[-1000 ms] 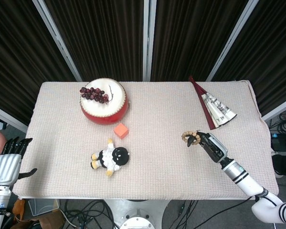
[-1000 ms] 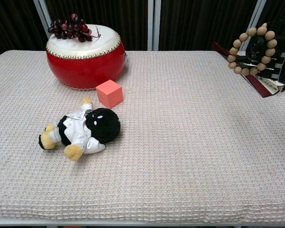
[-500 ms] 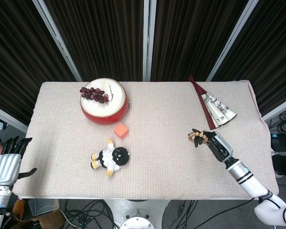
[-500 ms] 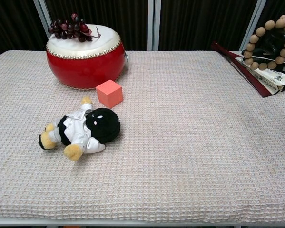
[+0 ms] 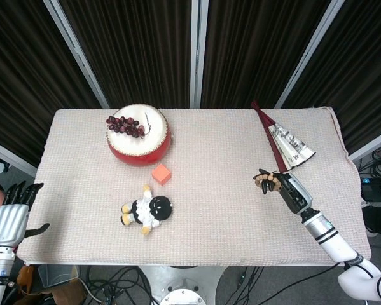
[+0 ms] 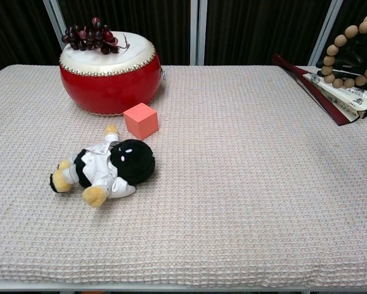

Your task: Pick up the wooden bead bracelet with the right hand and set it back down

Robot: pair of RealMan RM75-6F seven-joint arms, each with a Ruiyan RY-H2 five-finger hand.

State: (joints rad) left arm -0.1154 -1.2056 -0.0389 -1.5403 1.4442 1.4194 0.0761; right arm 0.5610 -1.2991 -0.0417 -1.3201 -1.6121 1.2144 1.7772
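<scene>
Right hand (image 5: 290, 192), at the frame's right, grips the wooden bead bracelet (image 6: 348, 54) above the surface (image 5: 228, 159). I see my left hand (image 5: 12, 216) at lower left, fingers apart, holding nothing.

the head view looks steeply down from high above the near edge, taking in the whole surface (image 5: 241, 146) and the dark curtains behind. the chest view sits low and close, facing across it. both share the red drum (image 5: 138, 135) (image 6: 109, 72) and plush doll (image 5: 146, 210) (image 6: 103, 166).
</scene>
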